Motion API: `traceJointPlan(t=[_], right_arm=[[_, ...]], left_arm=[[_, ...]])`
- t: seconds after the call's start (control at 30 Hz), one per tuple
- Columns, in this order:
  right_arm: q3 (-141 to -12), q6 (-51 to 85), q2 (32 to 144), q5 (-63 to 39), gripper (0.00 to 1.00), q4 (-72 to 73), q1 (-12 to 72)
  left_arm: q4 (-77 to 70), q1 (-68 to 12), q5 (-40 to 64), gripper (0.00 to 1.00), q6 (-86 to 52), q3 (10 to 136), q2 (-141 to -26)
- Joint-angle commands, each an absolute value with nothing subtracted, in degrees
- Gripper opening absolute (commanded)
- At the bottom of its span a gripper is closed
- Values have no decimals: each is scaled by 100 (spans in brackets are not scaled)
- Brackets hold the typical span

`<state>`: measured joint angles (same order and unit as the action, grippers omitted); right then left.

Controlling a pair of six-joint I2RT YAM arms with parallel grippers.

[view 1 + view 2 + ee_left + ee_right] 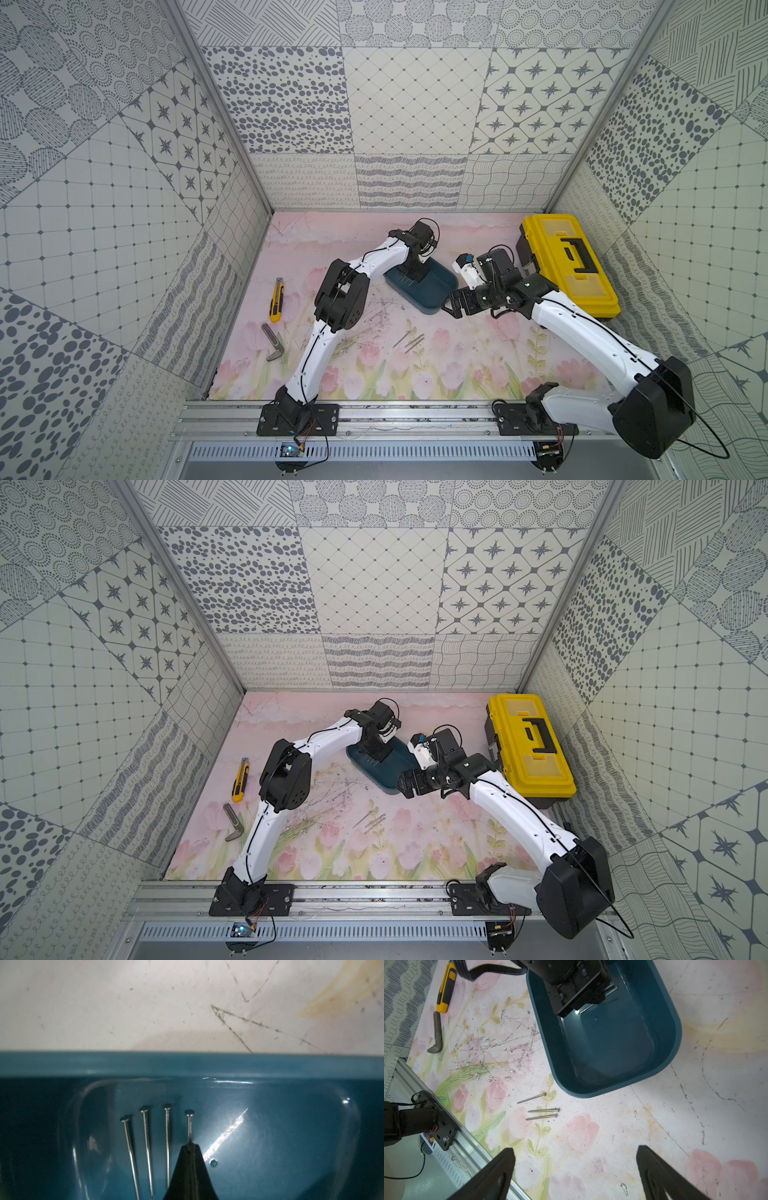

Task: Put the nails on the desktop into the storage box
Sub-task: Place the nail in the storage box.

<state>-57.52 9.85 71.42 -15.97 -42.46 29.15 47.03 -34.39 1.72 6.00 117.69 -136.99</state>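
Observation:
The dark teal storage box [434, 293] [395, 771] stands at mid-table on the tulip-printed desktop [457, 365]. My left gripper [411, 275] [374, 752] reaches down into it. In the left wrist view its jaws [190, 1146] are shut on a nail [189, 1126] just above the box floor. Three nails [146, 1142] lie side by side beside that one, below the rim [187, 1066]. Three more nails [411, 341] [372, 821] [543, 1110] lie on the desktop in front of the box [612, 1047]. My right gripper [451, 308] [576, 1159] hangs open by the box's near right corner, holding nothing.
A yellow toolbox [569, 262] with a black handle stands at the back right, close behind my right arm. A yellow utility knife [276, 299] and a grey bent metal tool [274, 343] lie at the left. An aluminium rail [415, 415] runs along the front edge.

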Motion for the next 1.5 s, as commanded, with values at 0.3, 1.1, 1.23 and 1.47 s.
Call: traceJointPlan(t=[0.3,1.1,1.23,1.47], right_arm=[[-5615,1059,6885,-1758,97,-3910,2836],[-5451,1134,6637,-1916,97,-3710,2698],[-5425,1149,6568,-1915,97,-3700,2689],[-5424,1160,6440,-1925,97,-3691,2689]], left_arm=[[4821,-3391,64,0,817,11957,-13893],[4781,-3393,33,26,736,11936,-13717],[4786,-3407,39,33,701,11926,-13518],[4860,-3512,-8,34,619,11927,-13034]])
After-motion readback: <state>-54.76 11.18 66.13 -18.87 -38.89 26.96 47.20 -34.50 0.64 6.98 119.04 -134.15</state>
